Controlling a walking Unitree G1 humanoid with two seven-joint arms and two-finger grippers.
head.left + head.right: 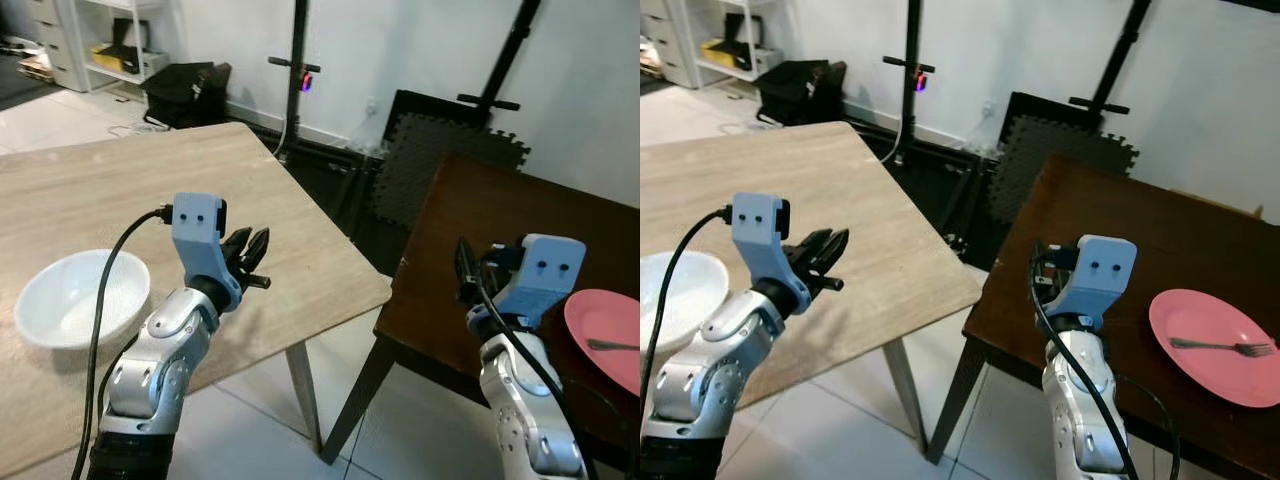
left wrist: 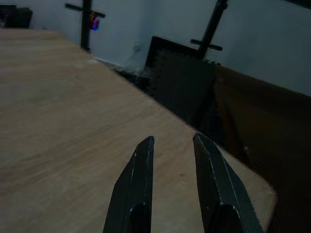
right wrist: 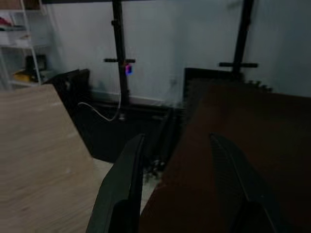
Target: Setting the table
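Both silver arms rise at the near edge of the head views, each gripper empty. Left gripper (image 2: 172,145) hovers over the light wooden table (image 1: 290,230), near its corner, fingers parted by a narrow gap with nothing between them. Right gripper (image 3: 177,145) is poised over the near edge of the dark wooden table (image 1: 1120,210), fingers spread wider, also holding nothing. On the light table, to the left of the left arm, rests a white bowl (image 1: 80,300), upright and apparently empty. On the dark table, to the right of the right arm, lies a pink plate (image 1: 1220,345) with a fork (image 1: 1225,347) on it. Judged properties: the bowl looks rigid, smooth and breakable; pinch its rim wall. The fork is thin and slippery; take it by mid-handle.
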